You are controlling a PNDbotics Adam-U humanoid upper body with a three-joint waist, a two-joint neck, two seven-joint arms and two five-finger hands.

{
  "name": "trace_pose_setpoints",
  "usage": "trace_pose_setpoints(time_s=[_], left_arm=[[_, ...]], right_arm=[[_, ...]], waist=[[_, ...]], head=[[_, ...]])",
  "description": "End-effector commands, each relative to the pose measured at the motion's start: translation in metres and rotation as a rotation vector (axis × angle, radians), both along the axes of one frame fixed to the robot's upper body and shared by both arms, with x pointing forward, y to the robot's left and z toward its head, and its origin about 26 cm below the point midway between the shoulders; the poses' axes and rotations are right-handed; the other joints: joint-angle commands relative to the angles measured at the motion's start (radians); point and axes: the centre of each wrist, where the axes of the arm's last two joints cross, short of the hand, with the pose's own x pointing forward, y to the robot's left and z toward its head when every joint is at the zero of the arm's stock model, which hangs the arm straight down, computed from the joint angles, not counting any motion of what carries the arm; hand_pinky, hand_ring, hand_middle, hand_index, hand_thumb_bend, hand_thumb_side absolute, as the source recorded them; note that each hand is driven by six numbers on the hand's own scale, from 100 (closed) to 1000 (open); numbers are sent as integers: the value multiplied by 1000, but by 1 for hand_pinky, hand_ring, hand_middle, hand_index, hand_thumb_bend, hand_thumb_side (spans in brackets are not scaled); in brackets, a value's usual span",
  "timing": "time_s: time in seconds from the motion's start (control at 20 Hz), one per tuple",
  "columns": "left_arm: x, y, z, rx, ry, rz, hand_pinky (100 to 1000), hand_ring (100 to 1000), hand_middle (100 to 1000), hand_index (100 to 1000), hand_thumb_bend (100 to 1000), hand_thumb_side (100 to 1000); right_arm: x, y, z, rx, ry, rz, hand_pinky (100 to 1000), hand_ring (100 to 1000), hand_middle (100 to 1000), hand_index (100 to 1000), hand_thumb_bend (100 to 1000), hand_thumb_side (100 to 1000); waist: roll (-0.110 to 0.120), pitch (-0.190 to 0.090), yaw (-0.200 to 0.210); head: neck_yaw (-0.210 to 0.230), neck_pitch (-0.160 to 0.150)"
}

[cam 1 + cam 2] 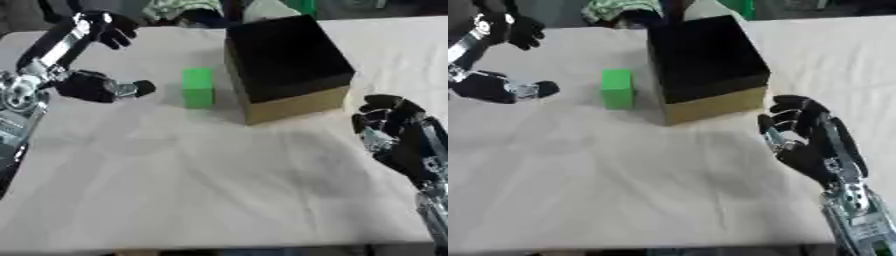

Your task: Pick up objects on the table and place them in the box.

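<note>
Green block (198, 87) beside black box (284, 60)

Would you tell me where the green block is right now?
The green block stands on the table, left of the box, between it and the left hand.

block (198, 87): showing bright green all over, lying toward the counter's far edge
box (289, 60): showing a black inside and top, with tan cardboard sides
counter (219, 185): wearing a plain pale beige cover, unpatterned
left hand (96, 86): showing black with silver parts, by the left edge
right hand (811, 140): showing black with silver joints, by the right edge
</note>
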Motion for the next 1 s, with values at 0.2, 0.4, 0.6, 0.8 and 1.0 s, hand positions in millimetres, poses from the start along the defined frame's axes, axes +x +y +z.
trace_pose_setpoints(time_s=[0.2,0.4,0.6,0.8,1.0], left_arm=[[27,-12,9,119,41,7,720,703,683,814,742,333],[48,-27,4,152,50,36,724,706,690,815,772,341],[63,-34,-7,192,55,64,727,709,695,818,796,352],[72,-38,-19,231,65,83,727,708,696,818,805,364],[78,-41,-30,258,80,93,729,710,700,821,817,373]], right_arm=[[0,-2,6,-20,-19,9,575,608,609,746,306,269],[0,-1,6,-19,-16,14,575,608,609,746,296,271],[-1,-1,5,-18,-14,15,575,608,609,746,297,270],[0,-1,5,-18,-14,16,575,608,609,746,297,270],[0,0,5,-17,-14,17,574,608,609,746,297,271]], waist=[[-1,-20,-6],[-3,-22,-10],[-4,-23,-12],[-6,-24,-10],[-6,-24,-9]], head=[[-7,-3],[-15,-9],[-16,-11],[-14,-12],[-12,-12]])
